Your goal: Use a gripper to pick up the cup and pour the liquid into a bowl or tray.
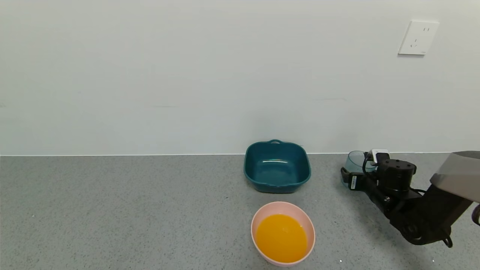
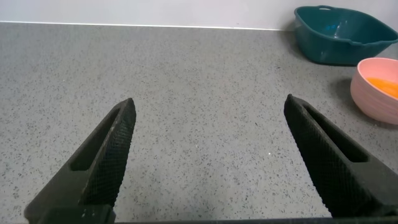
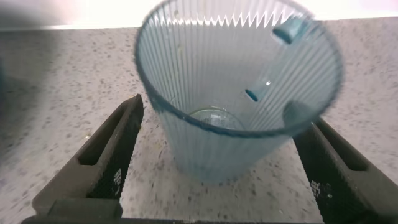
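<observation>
The blue-grey ribbed cup (image 1: 354, 160) stands upright on the grey counter at the far right, near the wall. My right gripper (image 1: 350, 171) reaches around it from the near side. In the right wrist view the cup (image 3: 236, 93) stands between the spread fingers of the right gripper (image 3: 221, 124), with a gap on at least one side. The pink bowl (image 1: 255, 222) sits at the front centre and holds the orange liquid (image 1: 281, 238). My left gripper (image 2: 208, 109) is open and empty over bare counter, with the pink bowl (image 2: 367, 99) off to one side.
A dark teal square dish (image 1: 277, 185) with a loop handle stands empty behind the pink bowl, close to the wall; it also shows in the left wrist view (image 2: 336, 43). A white wall socket (image 1: 418, 37) is at the upper right.
</observation>
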Action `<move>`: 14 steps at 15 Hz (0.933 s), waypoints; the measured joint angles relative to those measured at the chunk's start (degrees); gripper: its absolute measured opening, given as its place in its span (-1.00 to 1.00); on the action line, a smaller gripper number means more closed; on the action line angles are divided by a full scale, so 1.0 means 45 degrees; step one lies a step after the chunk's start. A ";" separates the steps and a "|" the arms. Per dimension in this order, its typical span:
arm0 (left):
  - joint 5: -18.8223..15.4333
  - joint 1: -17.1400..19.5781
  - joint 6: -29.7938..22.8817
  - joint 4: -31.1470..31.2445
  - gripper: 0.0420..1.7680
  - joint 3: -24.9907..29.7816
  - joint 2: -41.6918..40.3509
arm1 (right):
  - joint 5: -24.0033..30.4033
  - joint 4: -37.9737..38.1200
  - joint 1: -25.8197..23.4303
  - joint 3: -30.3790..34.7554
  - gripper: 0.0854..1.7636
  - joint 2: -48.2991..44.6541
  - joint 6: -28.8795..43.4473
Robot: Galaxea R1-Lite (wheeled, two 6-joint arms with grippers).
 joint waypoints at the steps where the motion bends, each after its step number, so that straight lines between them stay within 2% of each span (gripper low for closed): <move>1: -0.0005 0.0000 0.0000 0.0000 0.94 0.0000 0.0000 | 0.0054 0.0016 0.0003 0.0312 0.89 -0.0425 -0.0087; 4: 0.0000 0.0000 0.0000 0.0000 0.94 0.0000 0.0000 | 0.0268 0.0482 0.0019 0.1317 0.90 -0.2121 -0.0252; 7: 0.0003 0.0000 0.0000 0.0000 0.94 0.0000 0.0000 | 0.0428 0.2425 0.0033 0.2056 0.91 -0.4497 -0.0295; 11: 0.0003 0.0000 0.0000 0.0000 0.94 0.0000 0.0000 | 0.0461 0.6989 0.0358 0.2338 0.92 -0.8398 -0.0301; 14: 0.0000 0.0000 0.0000 0.0000 0.94 0.0000 0.0000 | 0.0436 1.0885 0.1029 0.2270 0.92 -1.1573 -0.0312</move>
